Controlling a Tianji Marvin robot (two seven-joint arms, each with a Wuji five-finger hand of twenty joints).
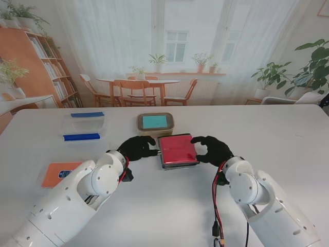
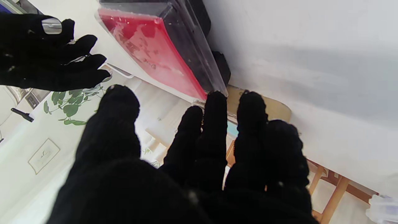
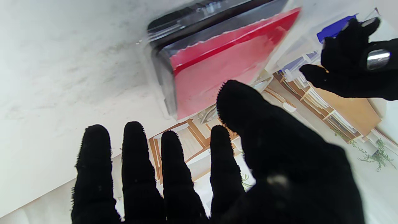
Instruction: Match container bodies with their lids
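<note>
2 hands flank the red-lidded box point(image 1: 178, 151) at mid-worktop point(image 1: 288, 134): left hand point(image 1: 136, 147) and right hand point(image 1: 212, 149) both spread, holding nothing. Light, stiff, probably slick clear plastic; best pressed at opposite lid edges.

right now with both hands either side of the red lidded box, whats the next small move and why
Probably press down on the red lid with both hands to seat it. The lid already lies on its dark container, the left hand and right hand flank it with fingers spread, holding nothing. Whether it has clicked shut cannot be told.
</note>
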